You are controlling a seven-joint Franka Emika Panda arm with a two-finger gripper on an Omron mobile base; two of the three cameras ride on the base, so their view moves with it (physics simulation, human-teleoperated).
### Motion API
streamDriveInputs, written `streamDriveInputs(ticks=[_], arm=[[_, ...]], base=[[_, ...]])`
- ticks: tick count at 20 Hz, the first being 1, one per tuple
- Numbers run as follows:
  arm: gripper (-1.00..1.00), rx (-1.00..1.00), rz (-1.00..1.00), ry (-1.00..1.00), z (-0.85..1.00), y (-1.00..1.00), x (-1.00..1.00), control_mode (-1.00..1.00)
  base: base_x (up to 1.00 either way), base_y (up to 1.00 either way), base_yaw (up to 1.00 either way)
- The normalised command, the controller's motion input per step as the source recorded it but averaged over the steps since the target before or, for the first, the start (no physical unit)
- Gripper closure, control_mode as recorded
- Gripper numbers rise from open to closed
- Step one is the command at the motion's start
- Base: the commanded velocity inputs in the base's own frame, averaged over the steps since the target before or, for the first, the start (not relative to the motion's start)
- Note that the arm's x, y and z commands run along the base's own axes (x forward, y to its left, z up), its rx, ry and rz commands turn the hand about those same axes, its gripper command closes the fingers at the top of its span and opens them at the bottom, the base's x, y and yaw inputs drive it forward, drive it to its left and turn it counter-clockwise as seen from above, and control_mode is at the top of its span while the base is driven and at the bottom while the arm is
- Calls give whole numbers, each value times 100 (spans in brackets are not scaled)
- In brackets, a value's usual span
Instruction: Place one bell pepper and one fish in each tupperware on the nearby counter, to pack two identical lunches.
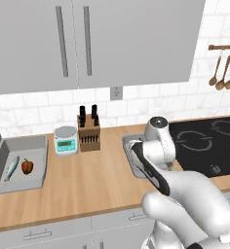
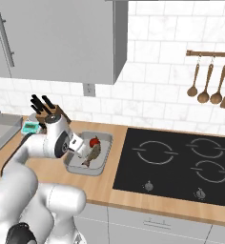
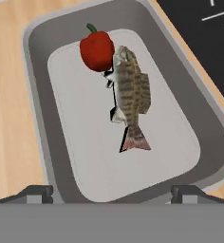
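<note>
A grey tupperware [image 3: 35, 95] lies on the wooden counter [image 1: 83, 185] just left of the stovetop. Inside it a red bell pepper [image 3: 97, 50] touches the head of a brown striped fish [image 3: 130, 95]. My gripper [image 3: 111, 192] hovers open above this tupperware with nothing between its fingers; from the right base it shows over the container's left side [image 2: 78, 145]. A second tupperware [image 1: 22, 143] at the counter's far left holds a blue-grey fish [image 1: 12, 168] and a red bell pepper [image 1: 27, 166].
A knife block [image 1: 88, 131] and a small kitchen scale [image 1: 66, 140] stand against the backsplash between the two containers. The black stovetop [image 2: 176, 167] lies to the right, with wooden utensils [image 2: 209, 81] hanging above it. Grey wall cabinets [image 1: 87, 44] hang overhead.
</note>
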Motion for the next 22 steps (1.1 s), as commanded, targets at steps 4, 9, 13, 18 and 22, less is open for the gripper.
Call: streamDriveInputs(ticks=[4, 9, 13, 18, 22], arm=[[-100, -7, 1, -2, 23, 98, -81, -100], [-100, -8, 0, 0, 2, 100, -52, -100], [-100, -11, 0, 0, 0, 100, -42, -100], [-100, -7, 0, 0, 0, 91, -21, -100], [-100, -11, 0, 12, -4, 42, 0, -100]], base=[[0, 0, 0], [0, 0, 0], [0, 0, 0], [0, 0, 0], [0, 0, 0]])
